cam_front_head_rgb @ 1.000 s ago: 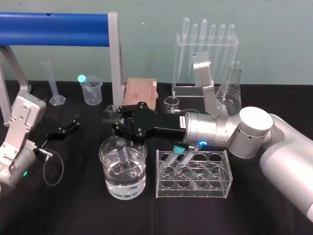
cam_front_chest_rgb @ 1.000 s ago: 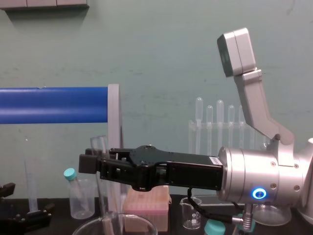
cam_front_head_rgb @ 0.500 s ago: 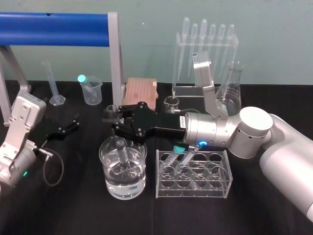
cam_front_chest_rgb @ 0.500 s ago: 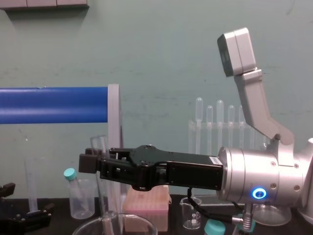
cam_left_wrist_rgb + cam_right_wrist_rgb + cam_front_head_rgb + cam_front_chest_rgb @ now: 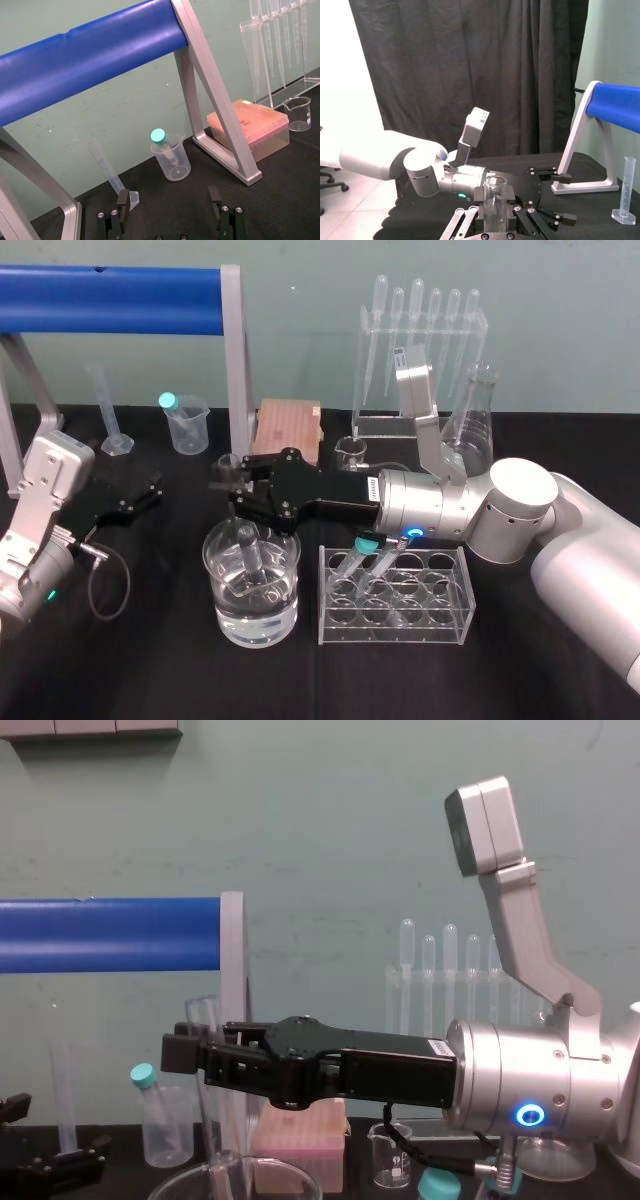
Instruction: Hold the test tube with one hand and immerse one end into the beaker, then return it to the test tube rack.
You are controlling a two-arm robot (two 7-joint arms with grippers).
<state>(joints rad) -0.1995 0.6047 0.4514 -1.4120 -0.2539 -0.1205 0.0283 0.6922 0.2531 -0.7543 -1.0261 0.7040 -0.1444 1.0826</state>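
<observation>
Evidently immersing: black right gripper [image 5: 232, 480] clamps the long clear glass test tube [image 5: 246, 540] upright, tip under water in the wide glass beaker [image 5: 222, 620]; next, a straight lift toward the clear plastic rack [image 5: 462, 590]; left gripper [image 5: 172, 215] idles, spread wide.

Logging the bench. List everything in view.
test tube: one, clear, lower end in beaker
beaker: one, clear, front centre
test tube rack: one, clear, right of beaker
plastic beaker: one, cloudy, rear left
graduated cylinder: one, clear, rear left
box: one, pinkish, rear centre
small beaker: one, clear, beside box
pipettes: several, clear, rear right
flask: one, clear, rear right
right gripper: black, jaws shut on test tube
left gripper: black, jaws open, far left
</observation>
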